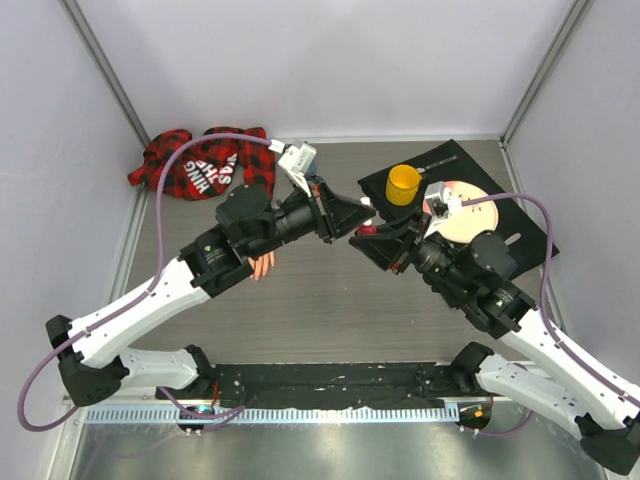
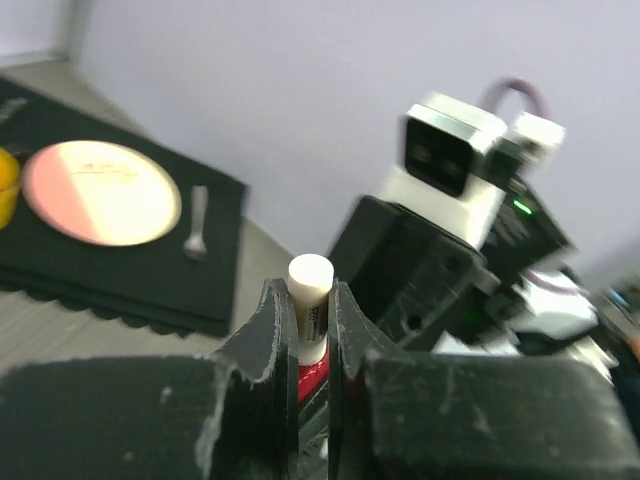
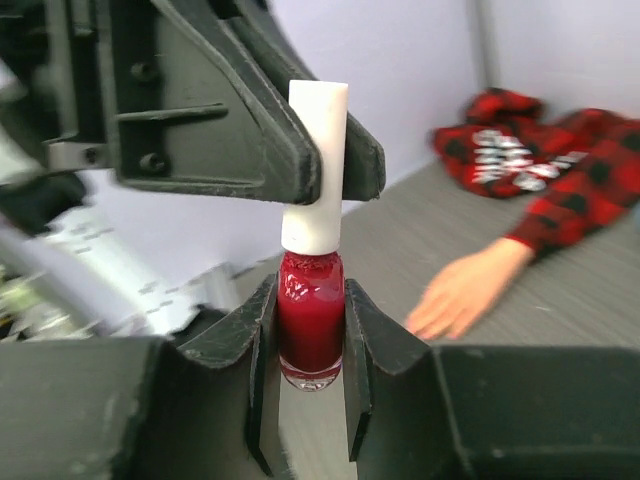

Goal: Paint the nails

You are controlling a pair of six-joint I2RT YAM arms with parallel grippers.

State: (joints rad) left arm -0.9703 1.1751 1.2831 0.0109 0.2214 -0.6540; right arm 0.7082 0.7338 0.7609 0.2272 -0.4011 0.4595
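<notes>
A small red polish bottle [image 3: 310,322] with a white cap [image 3: 316,160] hangs upright above the table between both arms. My right gripper [image 3: 310,296] is shut on its glass body. From the opposite side, my left gripper [image 2: 310,300] is shut on the cap [image 2: 310,276]. In the top view the two grippers meet at the bottle [image 1: 367,230] near the table's middle. The peach mannequin hand [image 3: 465,290] lies flat on the table, partly under my left arm [image 1: 262,265], its plaid sleeve [image 1: 205,160] at the back left. The nails are too small to make out.
A black mat [image 1: 480,165] at the back right holds a yellow cup [image 1: 403,184] and a pink-and-white plate [image 2: 100,192] with a small utensil [image 2: 197,225] beside it. White walls close in the table on three sides.
</notes>
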